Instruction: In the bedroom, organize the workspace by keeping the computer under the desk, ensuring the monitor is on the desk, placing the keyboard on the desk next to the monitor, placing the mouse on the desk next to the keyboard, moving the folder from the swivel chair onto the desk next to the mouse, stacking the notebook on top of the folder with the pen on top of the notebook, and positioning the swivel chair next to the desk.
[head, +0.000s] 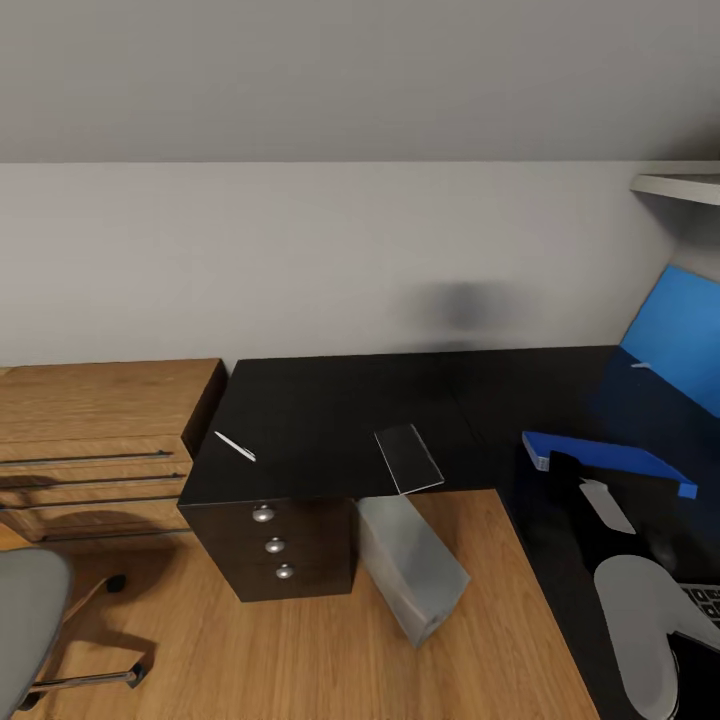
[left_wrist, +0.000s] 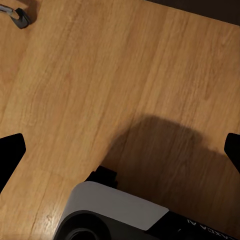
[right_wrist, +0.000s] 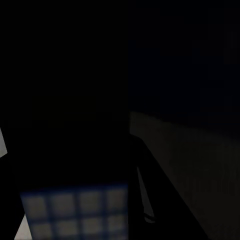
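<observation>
One blue folder (head: 610, 458) lies on the black counter (head: 330, 420) by one keyboard (head: 706, 600); one grey computer (head: 410, 565) leans beneath. Left fingers (left_wrist: 11, 155) are spread over floor (left_wrist: 120, 75); the right fingers' state is unclear.

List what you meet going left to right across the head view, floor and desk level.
swivel chair → wooden chest → pen → desk drawers → computer → folder
</observation>
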